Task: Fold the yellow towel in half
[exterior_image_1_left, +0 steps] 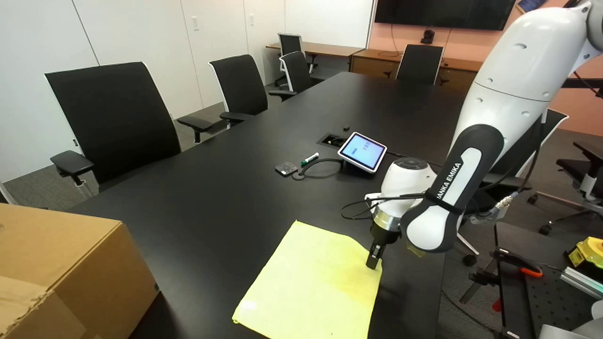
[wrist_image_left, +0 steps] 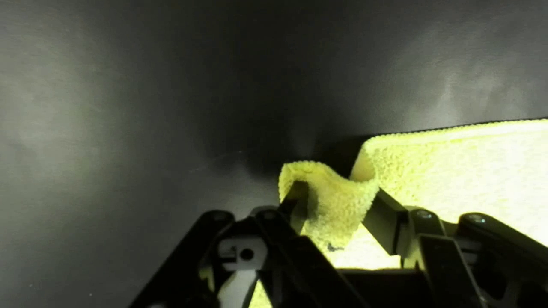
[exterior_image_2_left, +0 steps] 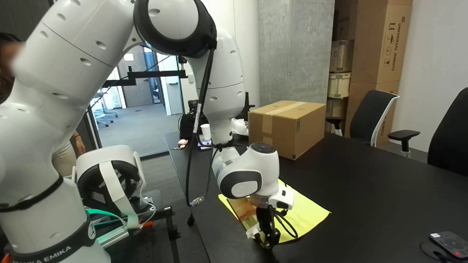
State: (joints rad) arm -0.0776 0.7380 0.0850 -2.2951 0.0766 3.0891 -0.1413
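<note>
The yellow towel (exterior_image_1_left: pixel 306 282) lies spread out on the black table, mostly flat; it also shows in an exterior view (exterior_image_2_left: pixel 307 213), partly hidden behind the arm. My gripper (exterior_image_1_left: pixel 373 262) points down at the towel's corner near the table's side edge; it also shows low in an exterior view (exterior_image_2_left: pixel 270 241). In the wrist view, the fingers of the gripper (wrist_image_left: pixel 339 192) stand apart, with a gap between them. The corner of the towel (wrist_image_left: pixel 462 162) is bunched up between them, curling over the left fingertip and reaching the right one.
A cardboard box (exterior_image_1_left: pixel 108 282) stands on the table beside the towel, also in an exterior view (exterior_image_2_left: pixel 278 128). A tablet (exterior_image_1_left: pixel 362 151), a green-capped marker (exterior_image_1_left: pixel 310 158) and a small dark square (exterior_image_1_left: pixel 286 168) lie farther along. A cart with tools (exterior_image_1_left: pixel 541 292) stands beside the table.
</note>
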